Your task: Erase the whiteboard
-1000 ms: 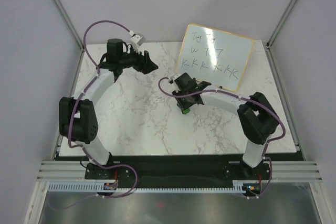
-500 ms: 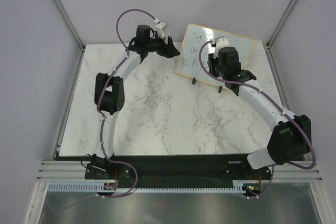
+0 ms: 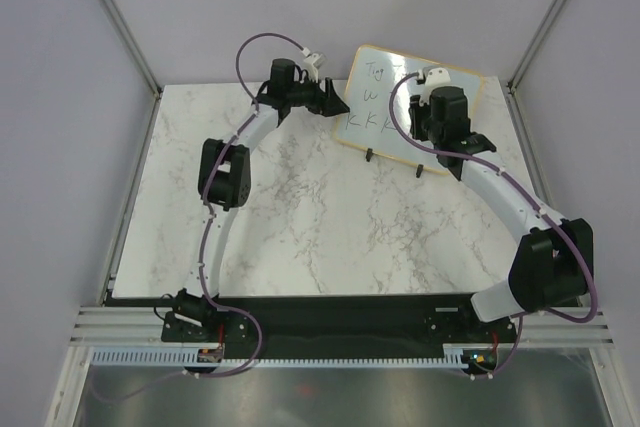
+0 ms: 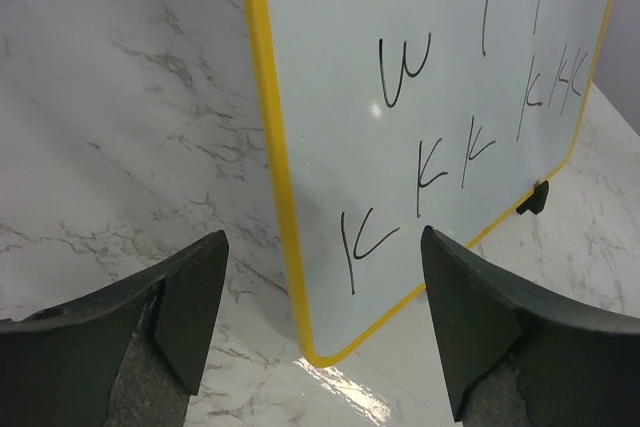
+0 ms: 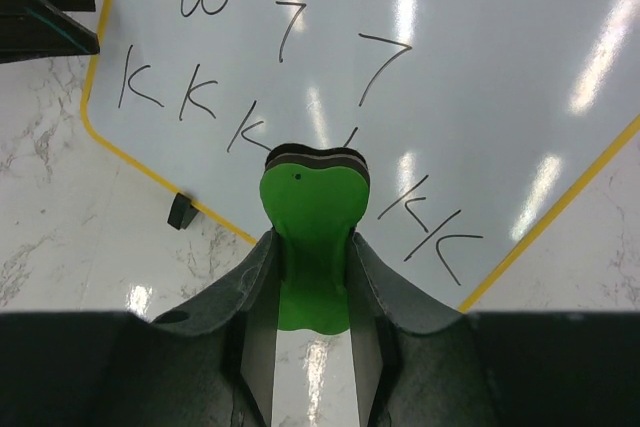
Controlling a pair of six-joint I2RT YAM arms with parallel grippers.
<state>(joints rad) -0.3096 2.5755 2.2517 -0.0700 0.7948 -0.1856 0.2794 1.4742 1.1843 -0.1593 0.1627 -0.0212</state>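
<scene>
Overhead, the whiteboard [image 3: 378, 87] stands at about 1 o'clock from the middle of the marble table [image 3: 280, 207], near its far edge, leaning back on two black clip feet [image 3: 370, 155]. Its frame looks yellow in the wrist views, and its face carries black marker: some scrawl along the top, a "w" and two 7s below that, and a row of Ks along the bottom. The left gripper [image 3: 335, 104] is at the board's 9 o'clock edge, released, with its jaws spread wide and nothing between them. In its own view the left gripper [image 4: 325, 287] frames the board's lower corner and side rail between its two fingers [image 4: 190, 297]; both look clear of the frame. The right gripper [image 3: 432, 122] hangs over the board's face, toward its 4 o'clock part, hiding most of the writing there from above. It is clenched on a green eraser [image 5: 312, 217], which sticks out past the fingertips with a dark pad at its far end. In the right wrist view that pad sits at the row of Ks, at 6 o'clock on the board, just above the lower rail; whether it presses on the surface cannot be told. One clip foot [image 5: 180, 210] shows at 8 o'clock from the eraser
</scene>
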